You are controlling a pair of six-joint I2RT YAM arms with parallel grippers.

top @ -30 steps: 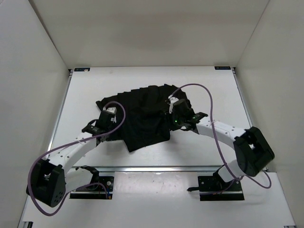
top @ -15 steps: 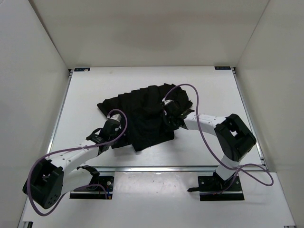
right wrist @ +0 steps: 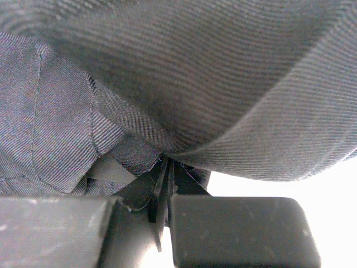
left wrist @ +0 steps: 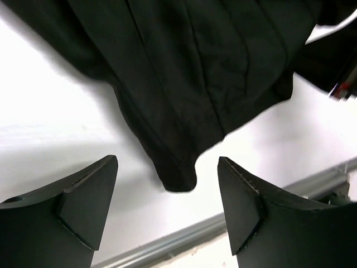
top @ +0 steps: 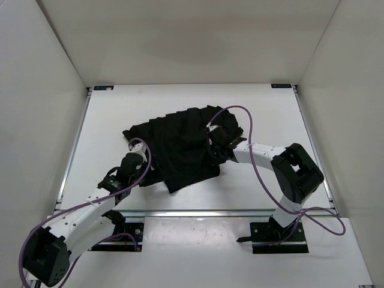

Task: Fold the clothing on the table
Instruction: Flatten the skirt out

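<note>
My right gripper [right wrist: 167, 187] is clamped on what seems a fold of the clothing [top: 177, 141], spread across the table [top: 270, 117]; my left gripper [left wrist: 167, 164] gapes around its near corner: pinch low before lifting

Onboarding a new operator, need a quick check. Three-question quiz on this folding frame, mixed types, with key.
1. True or false: the left tool is shut on the clothing.
2. Which tool pinches fabric? A) left tool B) right tool
3. Fill in: the clothing lies on the white ___.
Key: 1 false, it is open; 2 B; 3 table.
</note>
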